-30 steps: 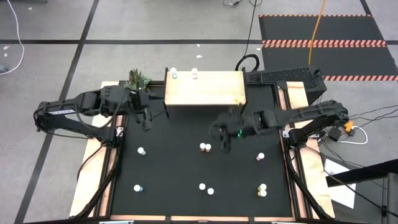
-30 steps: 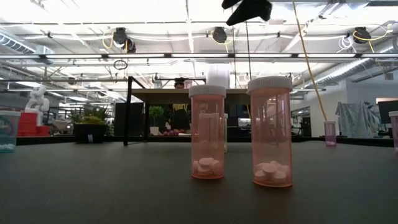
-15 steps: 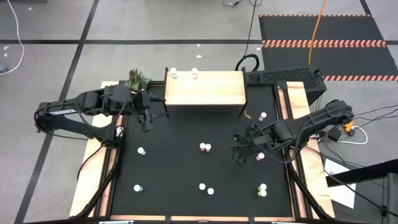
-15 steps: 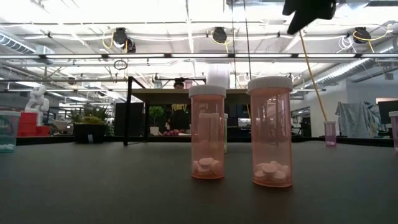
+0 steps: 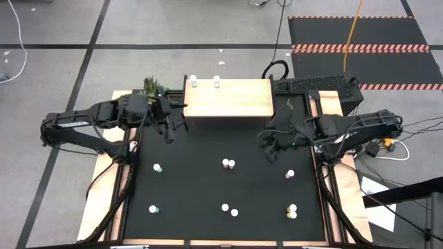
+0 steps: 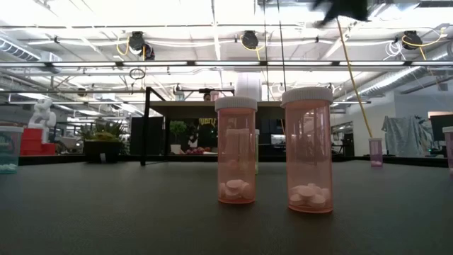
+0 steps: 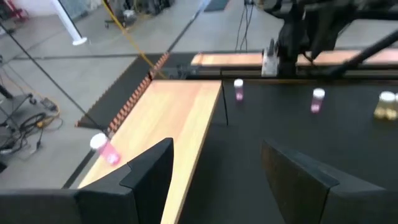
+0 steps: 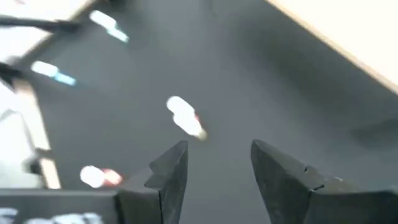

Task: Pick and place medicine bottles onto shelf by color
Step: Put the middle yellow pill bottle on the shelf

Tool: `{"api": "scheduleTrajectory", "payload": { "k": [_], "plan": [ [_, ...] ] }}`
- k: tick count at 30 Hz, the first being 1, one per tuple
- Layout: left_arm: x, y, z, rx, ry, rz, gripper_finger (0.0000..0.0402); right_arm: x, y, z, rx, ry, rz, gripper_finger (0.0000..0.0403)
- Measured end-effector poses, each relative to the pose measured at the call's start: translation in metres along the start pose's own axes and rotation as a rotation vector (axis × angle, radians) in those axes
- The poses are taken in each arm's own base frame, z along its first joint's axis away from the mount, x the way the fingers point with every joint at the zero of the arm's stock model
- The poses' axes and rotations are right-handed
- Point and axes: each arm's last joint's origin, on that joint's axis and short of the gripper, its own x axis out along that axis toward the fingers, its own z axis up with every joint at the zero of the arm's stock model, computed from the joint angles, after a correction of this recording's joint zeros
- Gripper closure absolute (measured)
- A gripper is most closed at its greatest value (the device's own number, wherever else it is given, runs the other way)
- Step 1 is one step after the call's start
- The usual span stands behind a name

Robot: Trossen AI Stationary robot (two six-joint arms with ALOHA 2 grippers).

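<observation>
Left gripper hangs empty with fingers apart beside the wooden shelf, which carries two medicine bottles, while the right gripper, also parted and empty, hovers over the black table.

Grey tiled floor surrounded the table, crossed by dark lines. A black mat with red-and-white striped edging lay at the far right; an orange cable ran over it. Low view: open hall, white ceiling beams, round lamps, a potted plant on a bench, grey cloth draped at right.
</observation>
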Motion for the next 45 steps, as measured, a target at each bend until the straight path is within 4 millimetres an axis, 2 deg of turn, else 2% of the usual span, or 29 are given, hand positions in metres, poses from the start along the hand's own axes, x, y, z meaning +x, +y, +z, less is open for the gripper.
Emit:
{"api": "scheduleTrajectory", "payload": {
  "k": [3, 6, 11, 14, 17, 22, 26, 29, 33, 36, 38, 40, 45],
  "plan": [
    [0.010, -0.002, 0.001, -0.004, 0.005, 0.002, 0.0158, -0.005, -0.017, -0.013, 0.084, 0.145, -0.127, 0.0236],
    [0.023, -0.003, -0.001, -0.050, 0.027, 0.011, 0.0158, -0.007, -0.021, -0.023, 0.157, 0.265, -0.177, 0.0236],
    [0.040, -0.001, -0.006, -0.095, 0.082, 0.040, 0.0158, -0.001, -0.009, -0.031, 0.189, 0.327, -0.176, 0.0236],
    [0.040, 0.003, -0.008, -0.084, 0.094, 0.054, 0.0158, 0.009, 0.001, -0.030, 0.194, 0.315, -0.146, 0.0236],
    [0.031, 0.011, -0.006, -0.067, 0.073, 0.076, 0.0158, 0.025, 0.015, -0.031, 0.206, 0.314, -0.131, 0.0236],
    [-0.003, 0.028, 0.000, -0.056, -0.015, 0.137, 0.0158, 0.062, 0.052, -0.044, 0.180, 0.424, -0.016, 0.0236],
    [-0.034, 0.042, 0.001, -0.054, -0.079, 0.215, 0.0158, 0.080, 0.088, -0.054, 0.183, 0.371, 0.160, 0.0236],
    [-0.052, 0.049, 0.000, -0.047, -0.114, 0.258, 0.0158, 0.091, 0.106, -0.066, 0.140, 0.323, 0.200, 0.0236],
    [-0.062, 0.052, -0.006, -0.038, -0.091, 0.253, 0.0158, 0.109, 0.130, -0.087, 0.016, 0.324, 0.294, 0.0236],
    [-0.061, 0.052, -0.012, -0.031, -0.028, 0.240, 0.0158, 0.134, 0.146, -0.106, -0.063, 0.390, 0.372, 0.0236],
    [-0.060, 0.051, -0.017, -0.026, 0.030, 0.229, 0.0158, 0.149, 0.150, -0.118, -0.112, 0.452, 0.363, 0.0236],
    [-0.060, 0.050, -0.022, -0.024, 0.075, 0.218, 0.0158, 0.156, 0.152, -0.122, -0.145, 0.456, 0.339, 0.0236],
    [-0.060, 0.049, -0.028, -0.016, 0.138, 0.207, 0.0158, 0.146, 0.135, -0.122, -0.135, 0.526, 0.172, 0.0236]
  ]
}}
